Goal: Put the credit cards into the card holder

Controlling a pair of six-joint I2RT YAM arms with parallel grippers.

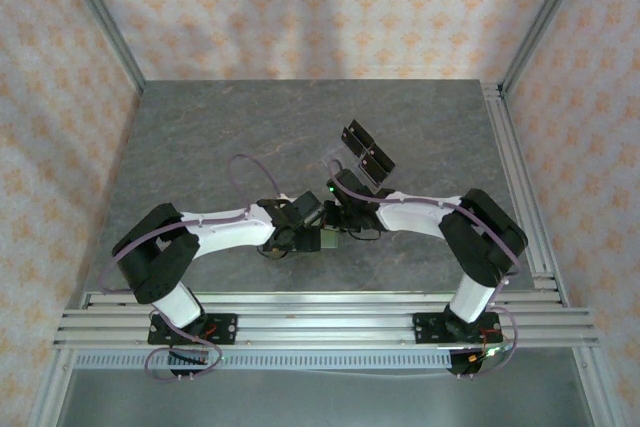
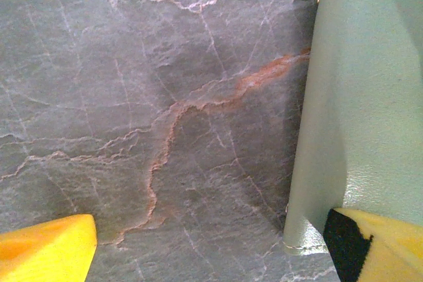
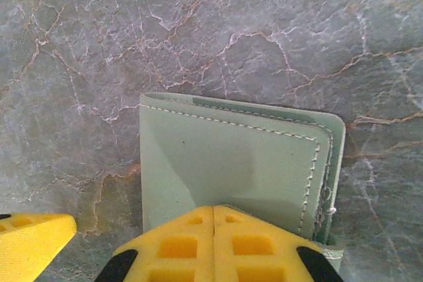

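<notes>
We are judging the task to be unfinished. The card holder (image 3: 231, 156) is lying flat on the grey, veined table (image 3: 99, 44), midway between the two arms and close to their side of the surface. As far as we are seeing it is folded over, so we cannot tell whether any credit cards are already tucked inside. What is left, in our view, is opening it or holding it steady, feeding the cards in, and letting go.

The right gripper (image 3: 213, 232) is sitting with its yellow fingertips pressed together and nothing between them. It is resting over the near edge of the holder, as if pinning it down. The left gripper (image 2: 210, 236) is standing with its fingers spread and bare table between them. One fingertip (image 2: 377, 242) is lying at the holder's stitched corner, and nothing is being gripped.

The holder itself is showing as a small sage-green rectangle of soft, leather-like material with pale stitching along its border. Its corners are rounded, its layers are sitting slightly offset at the far and right edges, and a small metal snap is glinting by the right edge. Farther back on the table we are seeing a clear rack with black pieces (image 1: 365, 157), well apart from the holder
</notes>
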